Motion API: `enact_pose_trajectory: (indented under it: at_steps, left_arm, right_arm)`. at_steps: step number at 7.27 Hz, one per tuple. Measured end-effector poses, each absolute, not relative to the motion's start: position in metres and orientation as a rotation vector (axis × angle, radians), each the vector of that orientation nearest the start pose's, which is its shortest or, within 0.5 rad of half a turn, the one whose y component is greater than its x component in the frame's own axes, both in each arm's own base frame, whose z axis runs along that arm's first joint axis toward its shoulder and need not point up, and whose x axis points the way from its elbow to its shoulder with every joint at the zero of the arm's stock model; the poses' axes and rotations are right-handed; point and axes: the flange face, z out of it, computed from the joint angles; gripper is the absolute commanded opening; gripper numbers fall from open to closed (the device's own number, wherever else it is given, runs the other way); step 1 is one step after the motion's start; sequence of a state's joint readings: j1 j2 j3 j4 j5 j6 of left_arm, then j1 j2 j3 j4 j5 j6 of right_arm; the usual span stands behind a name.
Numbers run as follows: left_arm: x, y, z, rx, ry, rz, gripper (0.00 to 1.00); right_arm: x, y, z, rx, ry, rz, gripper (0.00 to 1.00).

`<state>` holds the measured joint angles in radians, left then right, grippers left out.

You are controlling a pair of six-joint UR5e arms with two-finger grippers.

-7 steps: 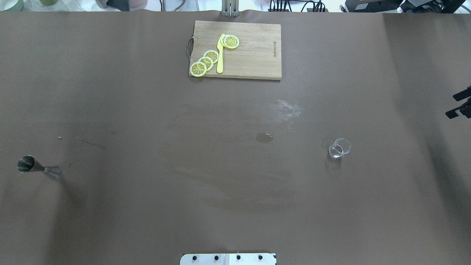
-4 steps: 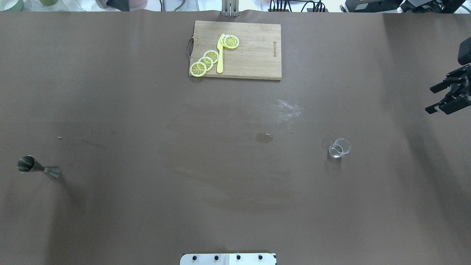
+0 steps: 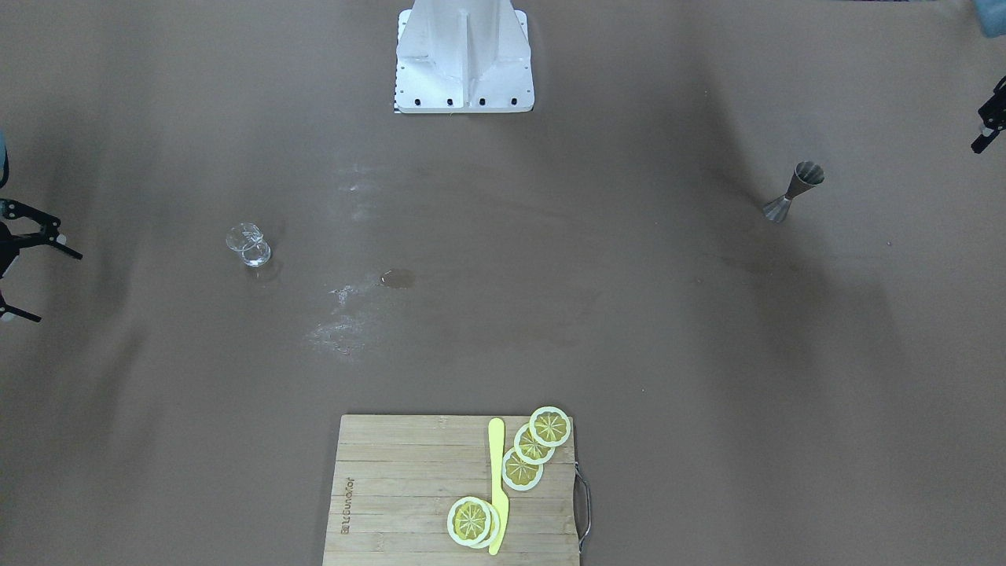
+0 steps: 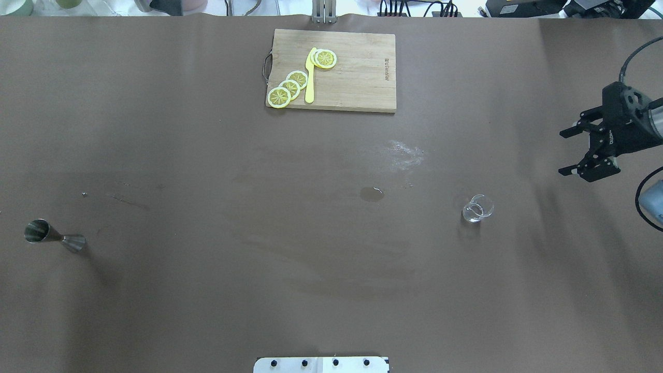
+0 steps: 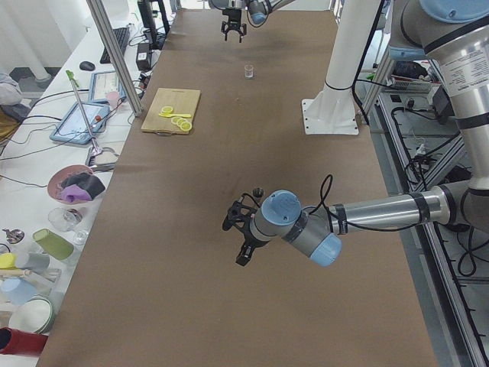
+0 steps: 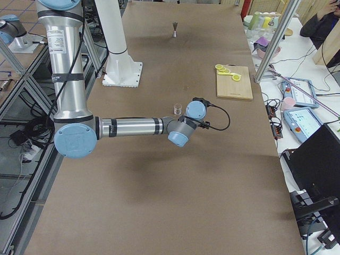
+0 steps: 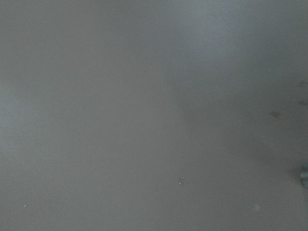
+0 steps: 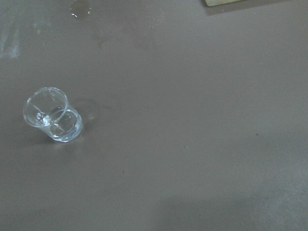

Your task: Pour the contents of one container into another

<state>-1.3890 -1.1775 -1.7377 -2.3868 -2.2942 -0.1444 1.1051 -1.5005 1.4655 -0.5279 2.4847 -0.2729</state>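
Jigger (image 4: 54, 237) is standing upright on the brown table (image 4: 207, 290), far out on the left side, with its open cone facing upward and its shadow falling toward the near edge. Nothing is touching it. The left gripper (image 3: 988, 118) is hanging to the left of the jigger, clear of it and raised above the table. The front-facing view is catching only a sliver of it at the frame's edge, so I cannot tell whether its jaws are spread or closed. Its wrist camera is showing almost nothing but bare table.

The tumbler (image 4: 477, 208) is standing upright on the right half, well apart from the jigger, with nothing touching it. The right gripper (image 4: 567, 153) is hovering to the right of the tumbler and a little farther from the robot, apart from it. Its 2 fingers are spread wide, pointing left across the table and gripping nothing. The right wrist camera is looking down on the tumbler at the left of its frame.

Between the 2 containers, nearer the tumbler, a small wet spot (image 4: 371, 194) is lying on the table, with a whitish smear (image 4: 406, 154) just beyond it. At the far edge a wooden cutting board (image 4: 357, 77) is carrying 5 lemon slices (image 4: 298, 77) and a yellow knife (image 4: 310, 83); the slices are lying beside the knife, some overlapping.
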Motion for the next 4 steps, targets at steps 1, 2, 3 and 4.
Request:
enact_pose_trajectory:
  at_steps: [1,2,3,4]
  left_arm:
    - [0.012,-0.353,0.647,0.464,0.757,0.295,0.99]
    - [0.029,-0.352,0.639,0.52,0.763,0.362,0.99]
    - [0.049,-0.351,0.626,0.624,0.77,0.445,0.99]
    - [0.064,-0.347,0.614,0.748,0.769,0.509,0.99]
  right_arm:
    - [-0.196,-0.487,0.551,0.94,-0.973,-1.126,1.0]
    - [-0.202,-0.48,0.552,0.964,-0.98,-1.148,0.99]
    - [-0.212,-0.474,0.549,0.975,-0.992,-1.176,0.98]
    - [-0.221,-0.469,0.546,0.98,-1.003,-1.199,0.81]
